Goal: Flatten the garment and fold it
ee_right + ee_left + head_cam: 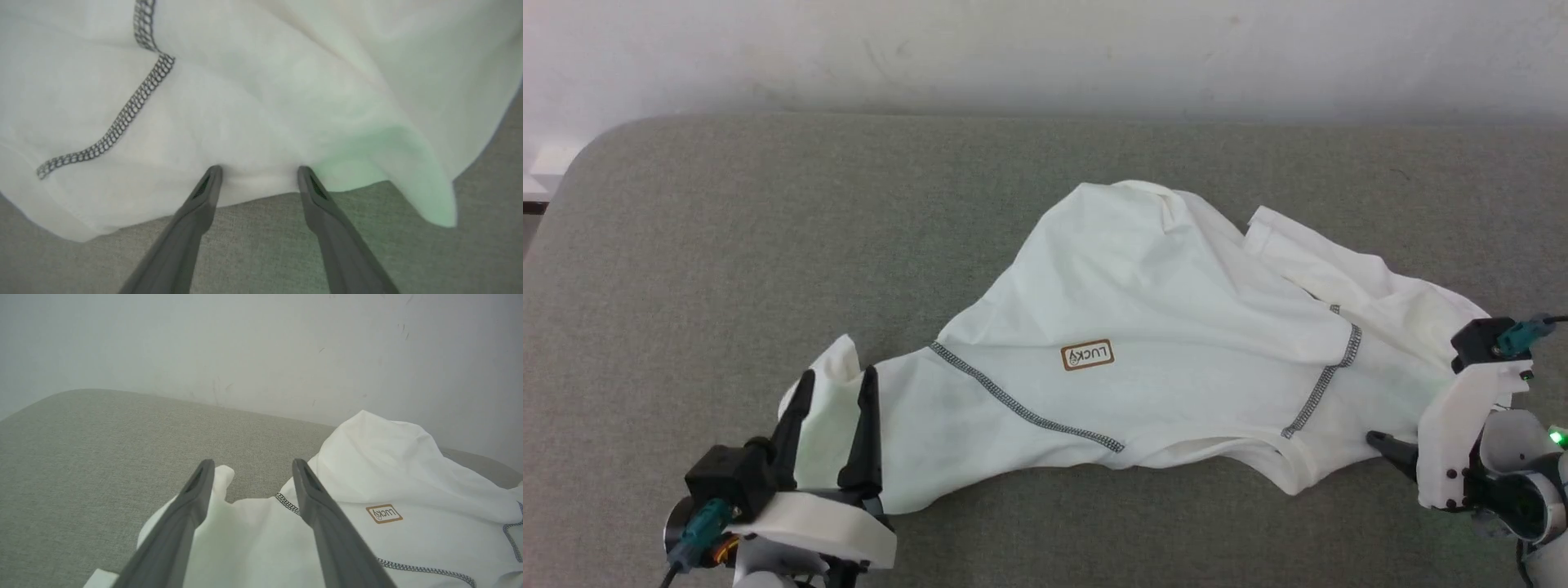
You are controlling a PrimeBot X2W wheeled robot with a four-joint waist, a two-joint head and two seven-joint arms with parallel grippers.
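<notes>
The garment (1143,327) lies rumpled on the grey padded surface (727,245), stretched between my two grippers. As I judge it, the step in hand is taking both ends so that I can draw it flat.

My left gripper (838,374) has its fingers spread, with a bunched sleeve end lying between them and nothing pinched. I should close low on that cloth, near its edge, rather than nip the raised lump beside my left fingertip. My right gripper (259,169) is spread as well, its tips meeting the cloth's edge at the other end. Whether they sit over or under that edge I cannot tell, so I should get one finger beneath it before closing. Then I should pull outward evenly and low, or new creases may form.

The cloth is white and soft. A grey zigzag seam (1025,412) runs just beyond my left fingers, with the brown-bordered patch (1087,355) past it. Farther off, the body humps toward the wall (1045,49).
</notes>
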